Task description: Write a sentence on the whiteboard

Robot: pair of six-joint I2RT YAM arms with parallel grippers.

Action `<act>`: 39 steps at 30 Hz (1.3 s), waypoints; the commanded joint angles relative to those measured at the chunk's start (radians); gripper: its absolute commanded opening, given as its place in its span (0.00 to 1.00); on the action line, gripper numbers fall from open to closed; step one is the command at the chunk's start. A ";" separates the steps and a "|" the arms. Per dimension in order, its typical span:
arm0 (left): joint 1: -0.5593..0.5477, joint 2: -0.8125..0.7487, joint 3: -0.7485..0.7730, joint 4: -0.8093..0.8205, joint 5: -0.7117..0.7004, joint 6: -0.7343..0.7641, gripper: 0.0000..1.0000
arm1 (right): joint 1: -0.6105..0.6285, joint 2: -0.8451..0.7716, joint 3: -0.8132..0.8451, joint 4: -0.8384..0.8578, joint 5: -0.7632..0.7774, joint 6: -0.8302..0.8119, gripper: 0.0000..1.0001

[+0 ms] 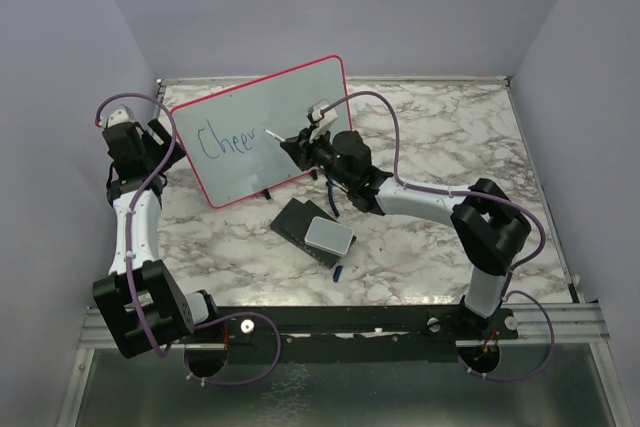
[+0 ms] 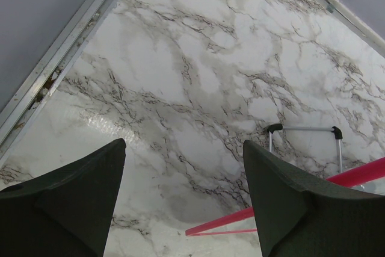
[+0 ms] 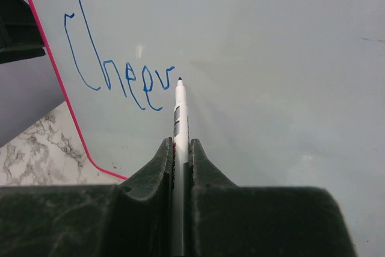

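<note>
The mounting rail at the 6 o'clock edge of the counter was seen nearest, with both arms rising from it. Beyond it, a small blue cap was found lying just beside a dark block topped with a grey-white pad, both at about 5 o'clock from the whiteboard.

Farther in, the right end effector was seen pressed together on a marker, whose tip was pointed at the board just at 3 o'clock from the last blue letter. Whether the tip touched the surface could not be told.

The whiteboard was propped upright and tilted, toward 11 o'clock of the counter. Only "Cheer" of the sentence had been written, near the board's 9 o'clock edge.

At that edge the left end effector was held spread, gripping nothing, with the red frame running low between its fingers. No contact could be confirmed.

The first word was judged to be in hand and the task barely begun. An "s" was called for next: a small curved stroke beside the "r", made with light pressure so that the board would not be pushed back.
</note>
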 commanded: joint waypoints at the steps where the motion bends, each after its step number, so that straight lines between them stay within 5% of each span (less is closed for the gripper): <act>1: -0.013 -0.016 -0.008 0.019 0.033 0.008 0.80 | -0.001 0.016 0.043 0.006 0.021 -0.004 0.01; 39: -0.017 -0.016 -0.007 0.019 0.035 0.011 0.80 | -0.022 0.108 0.133 -0.064 0.021 0.025 0.00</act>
